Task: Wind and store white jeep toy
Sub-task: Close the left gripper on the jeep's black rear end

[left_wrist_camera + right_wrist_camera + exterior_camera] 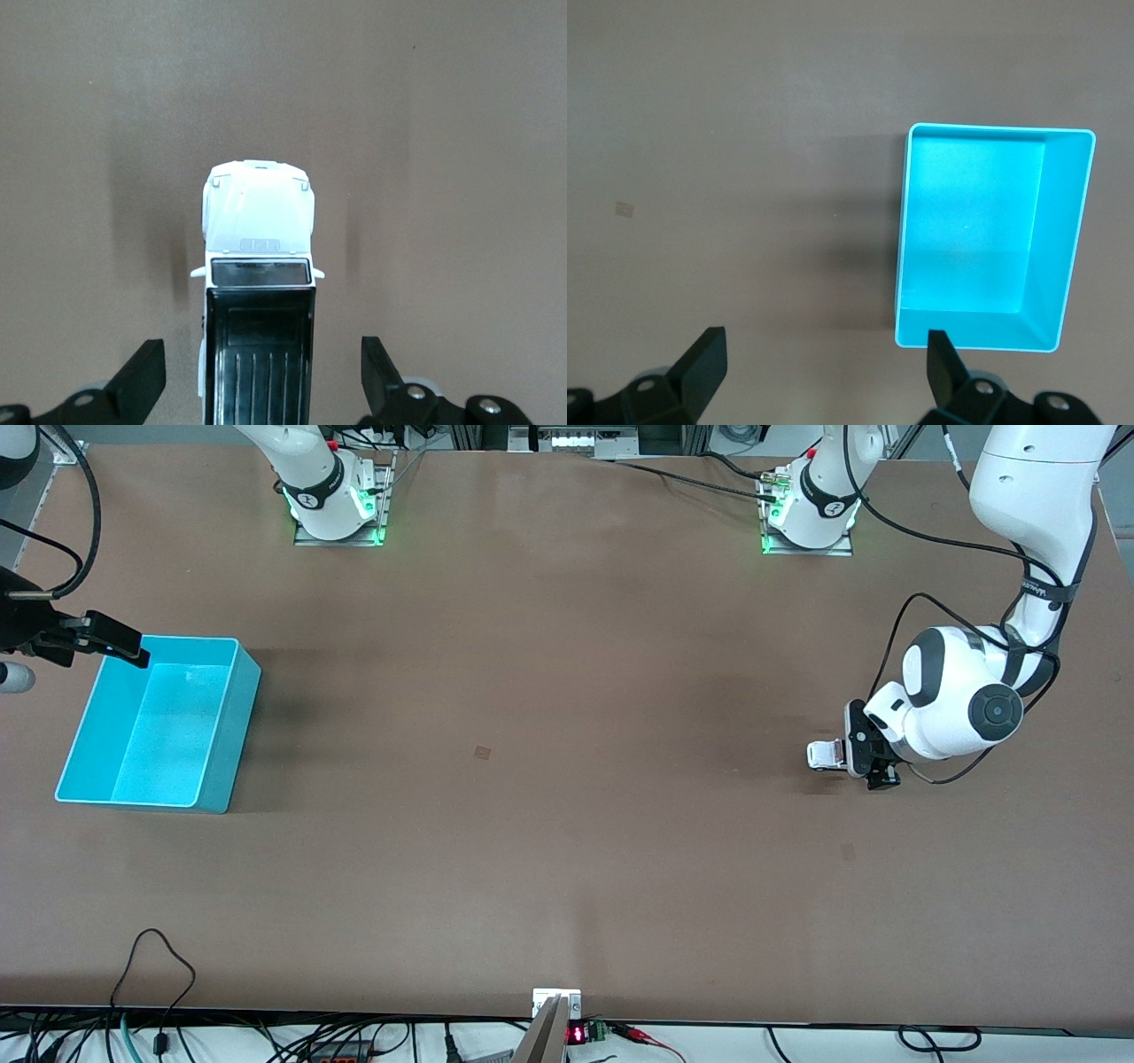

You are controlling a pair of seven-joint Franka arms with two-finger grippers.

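Start at the nine o'clock edge of your front view. There the right gripper [124,651] hangs over the rim of the turquoise rectangular plastic bin [235,717], at the corner farthest from the front camera, toward the right arm's end of the table. In the right wrist view you see its two black fingers [700,367] spread wide with nothing between them: it is released and holds nothing. The bin [1059,239] shows only bare turquoise floor inside. This arm waits.

Move toward the centre and you find a small pale square mark [483,752] on the brown table top [567,868], well apart from the bin and from the toy.

Go on to about three o'clock. The small white jeep toy with the black ribbed roof section [824,754] stands on its wheels on the table, toward the left arm's end, well apart from the bin. The left gripper [873,766] is low at the toy's black end. In the left wrist view the jeep [260,292] lies lengthwise between the two black fingers [142,381], bonnet pointing away from the wrist. You can see table on both sides of the toy, so the fingers straddle it without touching: the tool is unclenched, not grasping.
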